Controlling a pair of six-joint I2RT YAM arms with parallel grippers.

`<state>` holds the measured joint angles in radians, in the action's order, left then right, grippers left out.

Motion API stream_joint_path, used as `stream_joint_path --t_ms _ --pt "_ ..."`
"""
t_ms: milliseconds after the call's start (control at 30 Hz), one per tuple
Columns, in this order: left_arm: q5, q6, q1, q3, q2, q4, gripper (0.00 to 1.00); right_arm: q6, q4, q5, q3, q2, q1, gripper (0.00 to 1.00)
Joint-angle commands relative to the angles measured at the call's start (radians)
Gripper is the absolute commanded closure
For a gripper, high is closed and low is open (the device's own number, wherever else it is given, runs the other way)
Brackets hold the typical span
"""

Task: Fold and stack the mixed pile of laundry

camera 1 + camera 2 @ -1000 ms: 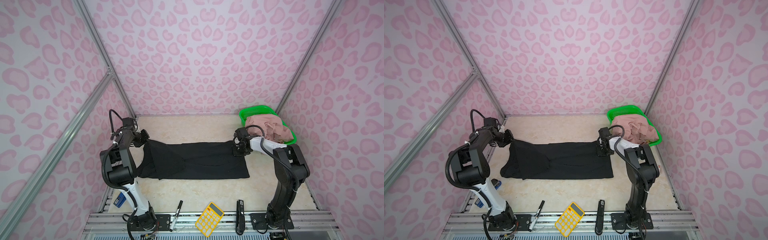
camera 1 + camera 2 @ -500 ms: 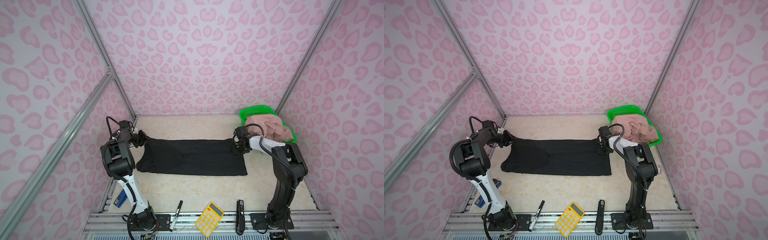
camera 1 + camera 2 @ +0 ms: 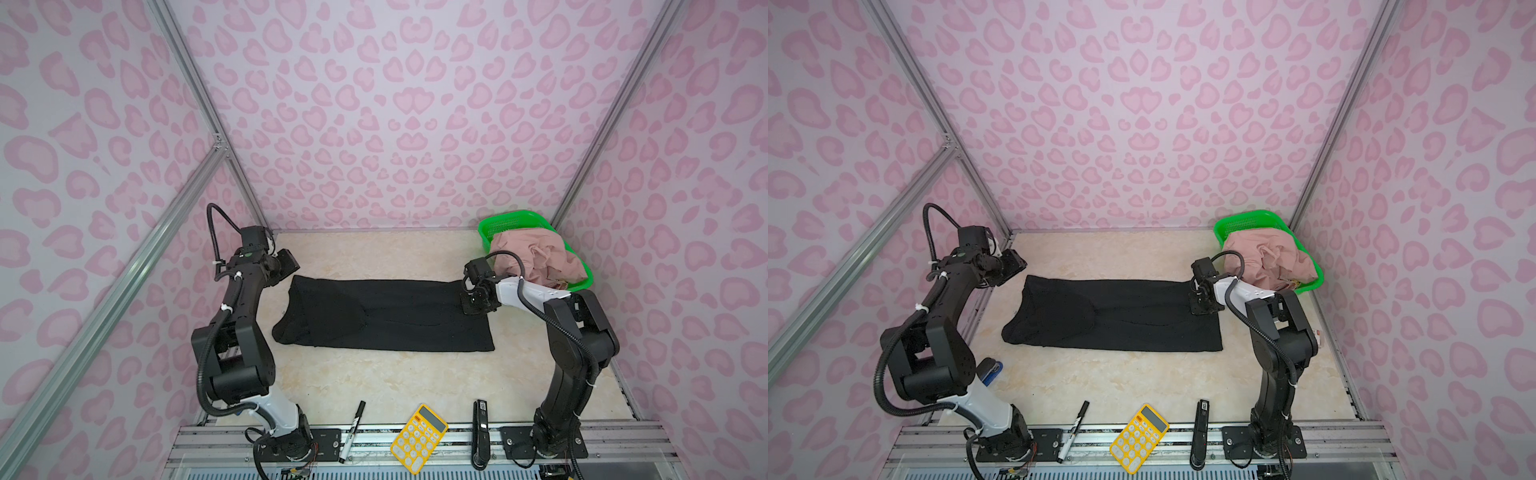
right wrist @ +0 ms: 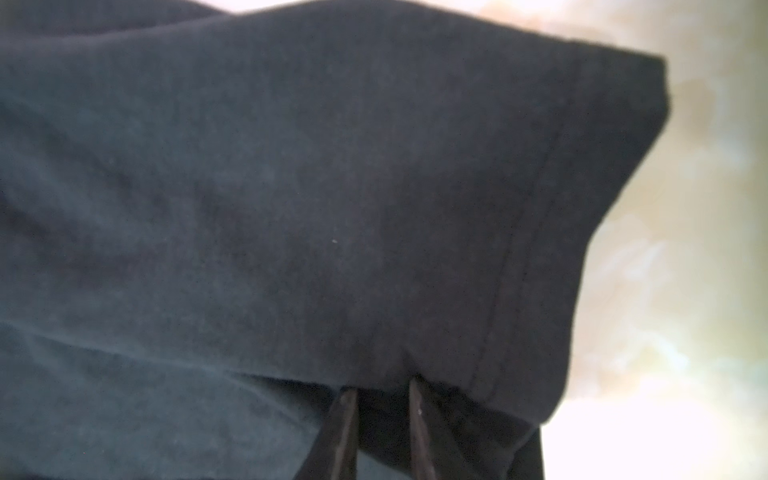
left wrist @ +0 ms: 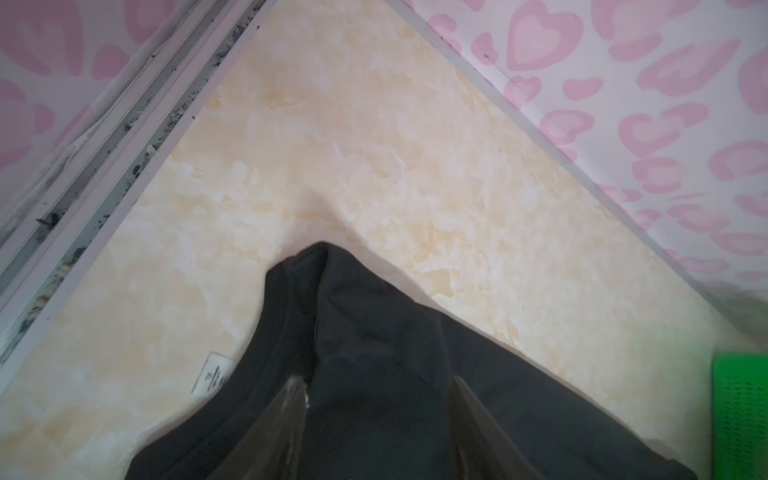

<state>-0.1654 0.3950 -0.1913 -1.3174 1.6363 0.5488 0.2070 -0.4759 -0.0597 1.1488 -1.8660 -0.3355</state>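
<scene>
A large black garment [image 3: 386, 316] [image 3: 1117, 316] lies spread flat and lengthwise across the middle of the table. My left gripper [image 3: 291, 264] [image 3: 1017, 266] hovers at its far left corner. In the left wrist view the left gripper [image 5: 377, 382] is open, its jaws standing apart above the black cloth [image 5: 374, 332]. My right gripper [image 3: 478, 305] [image 3: 1202, 307] sits low on the garment's far right corner. In the right wrist view the right gripper [image 4: 382, 388] is part open at a fold of the black fabric [image 4: 332, 187]. Dusty-pink shorts [image 3: 536, 262] [image 3: 1271, 259] lie heaped in the basket.
A green mesh basket [image 3: 511, 220] [image 3: 1246, 220] [image 5: 739, 415] stands in the back right corner. Along the front edge lie a marker [image 3: 352, 430], a yellow calculator [image 3: 419, 438] and a black stapler-like bar [image 3: 480, 432]. Patterned walls enclose the table on three sides.
My left gripper has opened and let go of the garment's left corner, which now rests on the table. The right gripper has stayed part open and nearly in place.
</scene>
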Motion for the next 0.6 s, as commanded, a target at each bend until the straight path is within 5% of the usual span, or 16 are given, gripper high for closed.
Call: stream_joint_path --t_ms 0,233,567 --pt "0.039 0.012 0.074 0.12 -0.028 0.031 0.49 0.012 -0.119 -0.002 -0.03 -0.011 -0.007 0.77" --pt "-0.01 0.049 0.13 0.177 0.137 -0.105 0.63 0.046 -0.128 0.015 -0.112 0.056 -0.034 0.78" --pt "-0.028 -0.013 0.163 -0.242 0.495 0.033 0.74 0.158 -0.141 -0.012 -0.239 0.18 -0.151 0.79"
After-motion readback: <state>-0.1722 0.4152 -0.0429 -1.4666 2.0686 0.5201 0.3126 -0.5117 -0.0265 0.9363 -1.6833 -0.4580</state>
